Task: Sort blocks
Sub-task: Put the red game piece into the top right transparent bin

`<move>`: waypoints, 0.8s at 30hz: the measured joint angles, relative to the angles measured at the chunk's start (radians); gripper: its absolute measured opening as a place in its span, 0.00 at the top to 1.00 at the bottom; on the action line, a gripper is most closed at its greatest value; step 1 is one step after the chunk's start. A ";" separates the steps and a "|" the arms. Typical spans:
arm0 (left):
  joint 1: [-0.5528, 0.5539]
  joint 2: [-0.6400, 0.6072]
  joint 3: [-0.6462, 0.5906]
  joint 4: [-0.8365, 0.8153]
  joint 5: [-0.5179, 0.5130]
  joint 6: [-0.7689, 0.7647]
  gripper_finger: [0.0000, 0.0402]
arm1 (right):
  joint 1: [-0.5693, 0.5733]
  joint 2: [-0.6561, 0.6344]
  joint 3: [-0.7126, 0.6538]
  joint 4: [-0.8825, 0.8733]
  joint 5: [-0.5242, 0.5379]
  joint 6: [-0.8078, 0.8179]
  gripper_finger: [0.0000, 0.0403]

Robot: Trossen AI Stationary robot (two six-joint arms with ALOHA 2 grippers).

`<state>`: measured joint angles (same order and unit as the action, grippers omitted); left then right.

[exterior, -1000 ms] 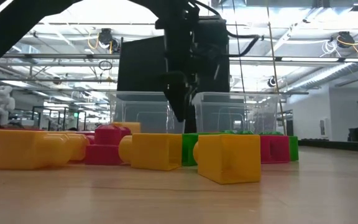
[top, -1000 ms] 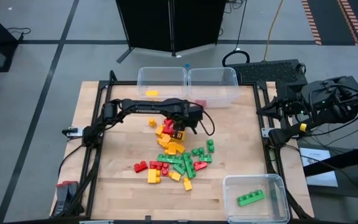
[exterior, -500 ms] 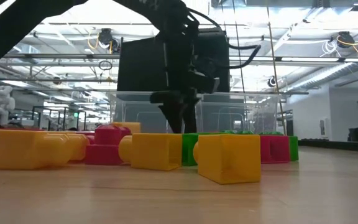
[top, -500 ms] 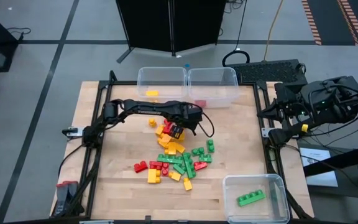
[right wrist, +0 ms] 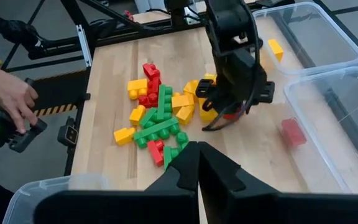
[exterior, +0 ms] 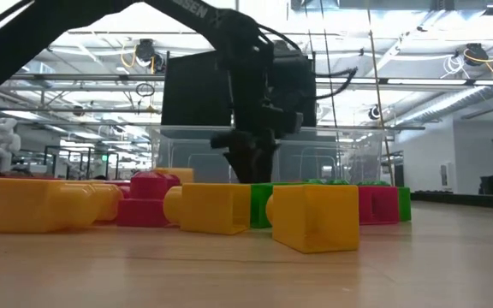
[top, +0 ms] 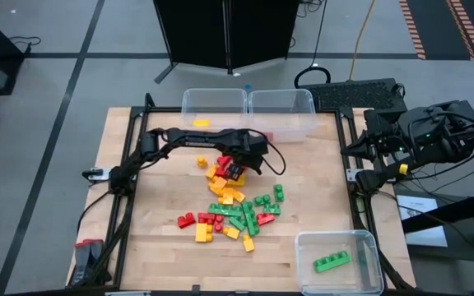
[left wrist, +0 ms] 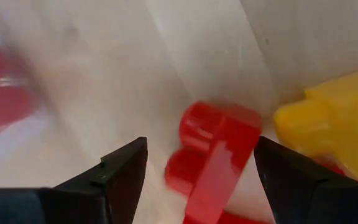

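Left end effector [left wrist: 197, 180] hangs low over the top of the blocks [top: 233, 205] heaped mid-bench, fingers spread either side of a red block [left wrist: 219, 146] that lies free between them, lined up for a pinch. A yellow block [left wrist: 328, 121] crowds one finger. Right end effector [right wrist: 197, 163], pressed together, waits off the bench's right edge

Overhead looking straight down, low at tabletop level, both sharing the blocks [top: 230, 201], left wrist close, right wrist wide
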<state>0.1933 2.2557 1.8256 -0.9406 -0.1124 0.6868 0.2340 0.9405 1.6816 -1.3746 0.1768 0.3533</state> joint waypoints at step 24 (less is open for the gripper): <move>-0.006 0.034 0.051 -0.061 -0.004 -0.133 0.83 | 0.000 -0.001 0.000 0.000 0.006 0.001 1.00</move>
<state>0.1873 2.2899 1.8762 -1.0012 -0.1159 0.5540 0.2337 0.9400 1.6814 -1.3743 0.1829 0.3546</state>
